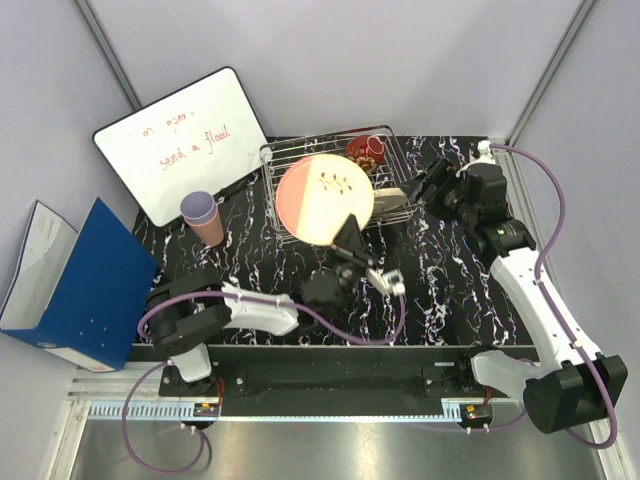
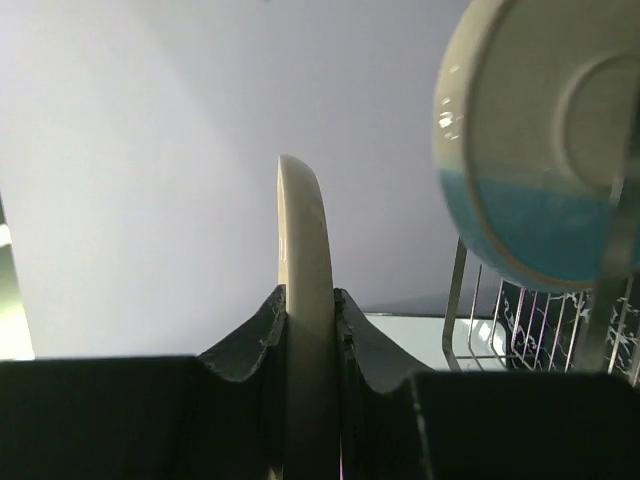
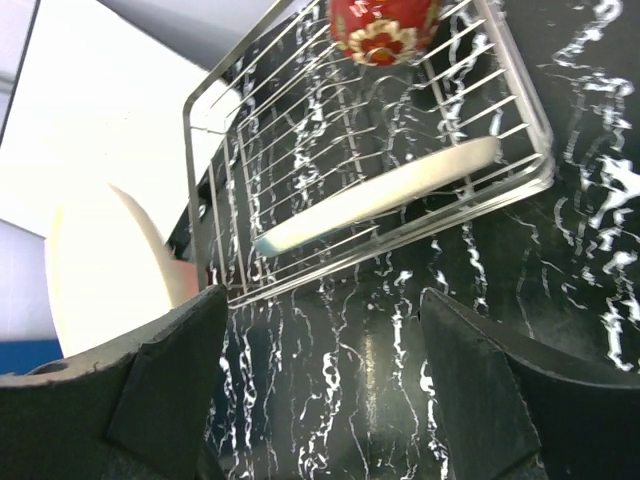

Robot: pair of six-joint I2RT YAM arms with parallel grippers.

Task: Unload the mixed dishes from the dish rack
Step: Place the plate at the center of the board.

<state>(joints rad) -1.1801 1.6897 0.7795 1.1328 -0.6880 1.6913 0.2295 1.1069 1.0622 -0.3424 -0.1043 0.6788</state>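
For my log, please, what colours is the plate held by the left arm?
The plate is pink and cream; top external view shows best.

We see a black table (image 1: 440,285) with white veins. On it stand a wire rack (image 1: 285,158) at the far side and two stacked cups (image 1: 203,218) at the left. A whiteboard (image 1: 180,140) lies over the far left corner.

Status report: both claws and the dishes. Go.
Left claw shut on pink/cream plate, flat above dish rack front. Right claw open beside rack. Light-blue/cream plate, red bowl in rack.
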